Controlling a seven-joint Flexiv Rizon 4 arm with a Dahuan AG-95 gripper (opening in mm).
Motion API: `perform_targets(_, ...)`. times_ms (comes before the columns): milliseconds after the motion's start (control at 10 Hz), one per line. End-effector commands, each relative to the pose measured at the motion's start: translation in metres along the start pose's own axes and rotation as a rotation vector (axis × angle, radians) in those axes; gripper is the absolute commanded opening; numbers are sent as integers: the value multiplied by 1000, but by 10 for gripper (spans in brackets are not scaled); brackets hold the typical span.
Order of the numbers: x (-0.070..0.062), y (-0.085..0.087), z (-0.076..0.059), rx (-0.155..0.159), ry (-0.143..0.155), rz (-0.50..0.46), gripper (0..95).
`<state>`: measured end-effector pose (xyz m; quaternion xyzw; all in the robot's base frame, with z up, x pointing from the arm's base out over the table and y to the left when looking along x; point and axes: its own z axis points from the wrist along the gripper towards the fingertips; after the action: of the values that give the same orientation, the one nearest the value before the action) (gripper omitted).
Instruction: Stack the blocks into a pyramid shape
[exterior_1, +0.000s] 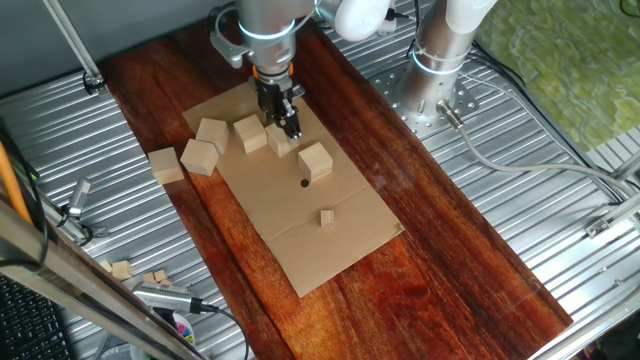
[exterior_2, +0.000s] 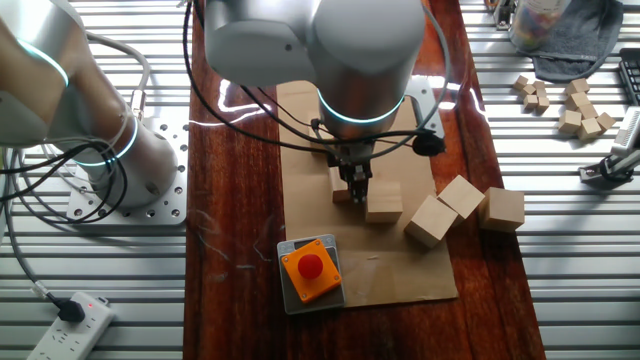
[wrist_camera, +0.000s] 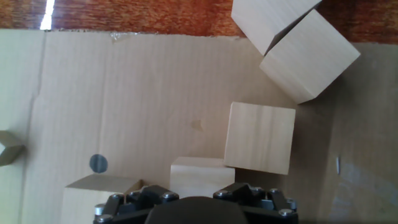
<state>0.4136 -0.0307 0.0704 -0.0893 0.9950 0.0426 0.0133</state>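
The gripper (exterior_1: 288, 128) stands low over the cardboard sheet (exterior_1: 340, 235) on the tabletop (exterior_1: 440, 250), directly above one block (wrist_camera: 198, 176). A second block (wrist_camera: 259, 137) lies touching it on one side; a third (wrist_camera: 99, 190) sits just beside it on the other. Three more blocks (exterior_2: 462, 207) lie farther off toward the sheet's edge.

The fingers are spread, not pinching the block.
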Motion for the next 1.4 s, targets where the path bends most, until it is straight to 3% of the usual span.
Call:
perform_targets(100, 0, -1, 2, -1, -5, 4, 760)
perform_targets(1200, 1, -10, 12, 17, -6, -4, 760)
perform_targets(1300, 1, -10, 13, 17, -8, 4, 570)
perform_targets(1400, 1, -10, 13, 16, -7, 8, 570)
